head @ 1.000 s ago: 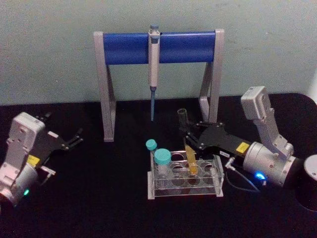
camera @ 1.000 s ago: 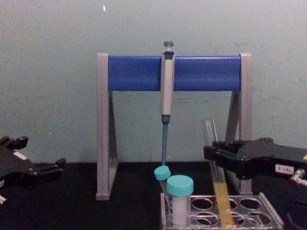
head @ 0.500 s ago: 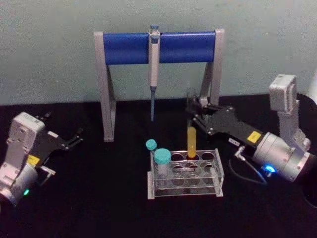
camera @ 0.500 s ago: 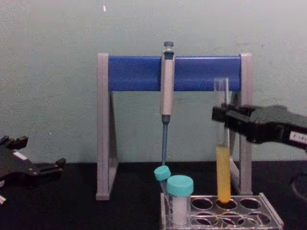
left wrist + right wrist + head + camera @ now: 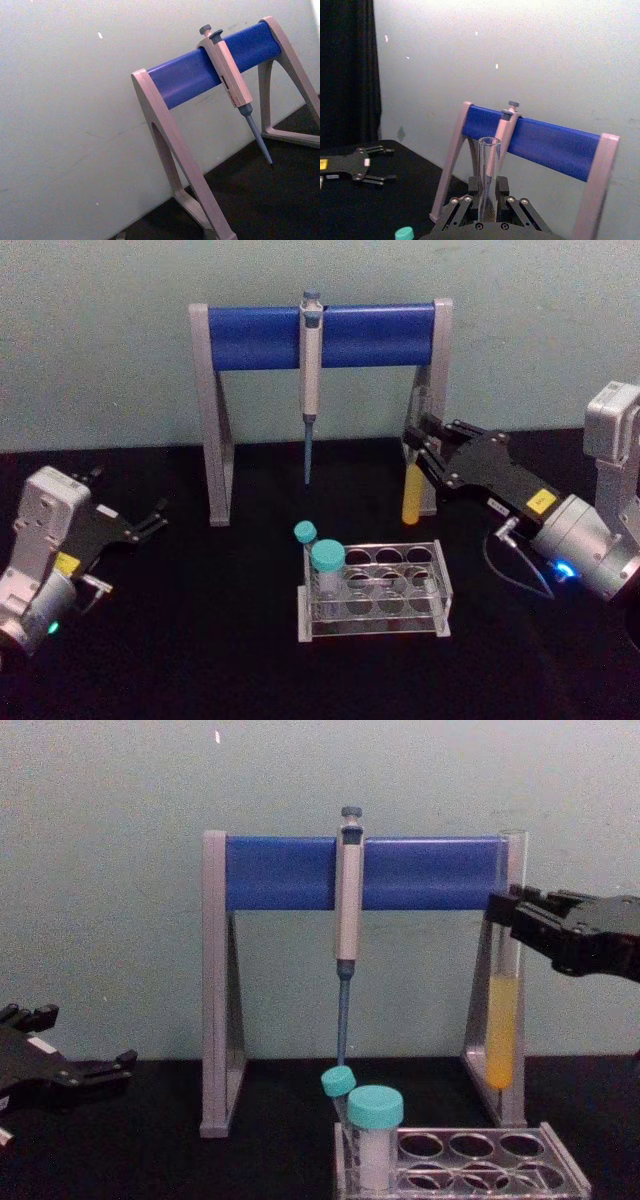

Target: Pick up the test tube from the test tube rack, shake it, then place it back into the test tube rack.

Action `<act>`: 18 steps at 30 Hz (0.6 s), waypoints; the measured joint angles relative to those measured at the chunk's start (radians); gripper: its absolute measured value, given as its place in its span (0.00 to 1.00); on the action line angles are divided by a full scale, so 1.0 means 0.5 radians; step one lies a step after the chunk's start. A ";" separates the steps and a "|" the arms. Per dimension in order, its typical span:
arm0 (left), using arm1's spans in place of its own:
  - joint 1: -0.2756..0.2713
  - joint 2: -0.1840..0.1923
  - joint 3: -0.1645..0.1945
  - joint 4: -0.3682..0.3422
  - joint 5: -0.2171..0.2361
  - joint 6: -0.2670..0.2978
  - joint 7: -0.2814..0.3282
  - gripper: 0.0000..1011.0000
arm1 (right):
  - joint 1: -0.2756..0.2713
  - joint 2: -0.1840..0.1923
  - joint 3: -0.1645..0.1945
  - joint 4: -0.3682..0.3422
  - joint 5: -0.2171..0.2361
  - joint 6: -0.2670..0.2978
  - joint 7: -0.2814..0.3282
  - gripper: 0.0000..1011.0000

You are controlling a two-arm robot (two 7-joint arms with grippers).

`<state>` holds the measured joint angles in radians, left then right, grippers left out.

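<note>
Pickup looks done: the right gripper's (image 5: 422,443) fingers grip the test tube (image 5: 410,496) lifted far-right of the rack (image 5: 441,592); shaking and replacing remain, and the left gripper (image 5: 152,520) sits open at left.

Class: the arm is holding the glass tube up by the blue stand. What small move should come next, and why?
Probably a short, gentle shake. The right claw grips the test tube upright, well above the rack, so it hangs free. The left claw rests off to the side.
</note>
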<state>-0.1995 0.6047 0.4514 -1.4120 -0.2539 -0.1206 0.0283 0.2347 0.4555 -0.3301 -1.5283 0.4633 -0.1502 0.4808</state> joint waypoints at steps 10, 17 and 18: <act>0.000 0.000 0.000 0.000 0.000 0.000 0.000 0.99 | -0.016 -0.029 0.043 0.018 -0.043 -0.003 -0.026 0.22; 0.000 0.000 0.000 0.000 0.000 0.000 0.000 0.99 | 0.002 -0.057 0.041 0.047 -0.026 -0.011 0.034 0.23; 0.000 0.000 0.000 0.000 0.000 0.000 0.000 0.99 | 0.005 -0.059 0.039 0.050 -0.019 -0.012 0.047 0.22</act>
<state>-0.1996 0.6047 0.4514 -1.4120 -0.2539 -0.1206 0.0283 0.2370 0.4260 -0.3108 -1.5032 0.4539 -0.1561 0.5041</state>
